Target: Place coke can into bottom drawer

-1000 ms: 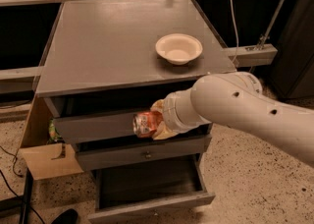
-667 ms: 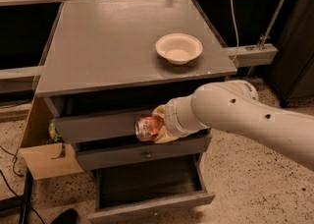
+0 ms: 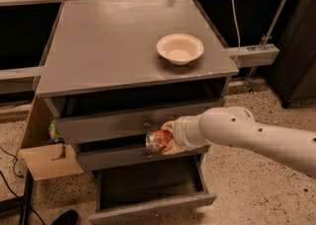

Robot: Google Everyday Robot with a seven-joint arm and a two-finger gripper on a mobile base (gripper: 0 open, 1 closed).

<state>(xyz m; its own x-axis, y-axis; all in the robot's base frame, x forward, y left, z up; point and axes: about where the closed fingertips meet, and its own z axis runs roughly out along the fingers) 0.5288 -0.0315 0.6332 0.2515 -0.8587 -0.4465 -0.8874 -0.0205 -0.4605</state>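
Fingers [image 3: 168, 127]: pale, pinching the coke can [image 3: 156, 140] between them, the can lying sideways. Gripper [image 3: 165, 139]: hovering in front of the middle drawer [image 3: 113, 159], above the bottom drawer [image 3: 153, 204], which is standing pulled open, dark inside. White arm [image 3: 247, 132]: reaching in from the right. Cream bowl [image 3: 179, 48]: sitting on the cabinet top [image 3: 108, 46]

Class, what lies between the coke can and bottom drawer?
Camera view: only the middle drawer front. The gripper holds the coke can above the bottom drawer.
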